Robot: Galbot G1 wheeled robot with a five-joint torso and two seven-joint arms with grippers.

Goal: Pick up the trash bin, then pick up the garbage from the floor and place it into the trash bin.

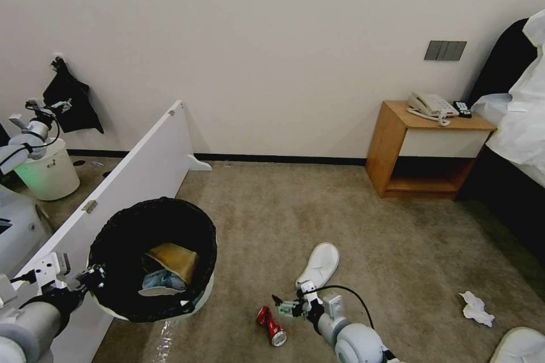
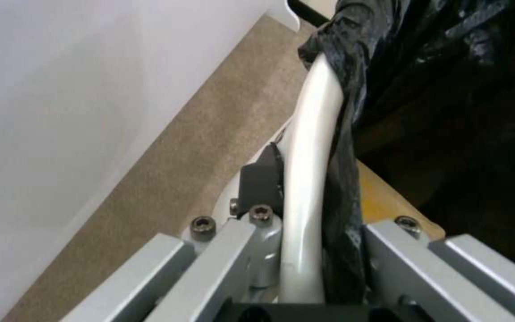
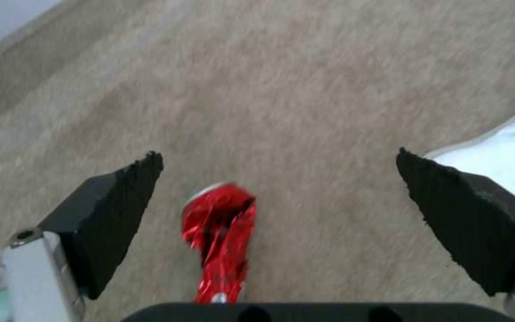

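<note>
Left gripper [image 1: 93,278]: clamped on rim of trash bin [image 1: 153,261], held at left beside white panel [image 1: 130,181].
Left wrist view: white rim and black liner [image 2: 353,147] pinched between jaws; tan box edge inside.
Bin contents (head view): tan box [image 1: 173,261], blue mask [image 1: 162,281].
Right gripper [image 1: 278,303]: fingers wide apart, low over carpet [image 1: 369,249].
Red can [image 3: 221,237]: crushed, lying on carpet, between the fingers in right wrist view; no label legible.
Other litter: slipper [image 1: 319,265] just beyond the right gripper, tissue [image 1: 476,309] at right.
</note>
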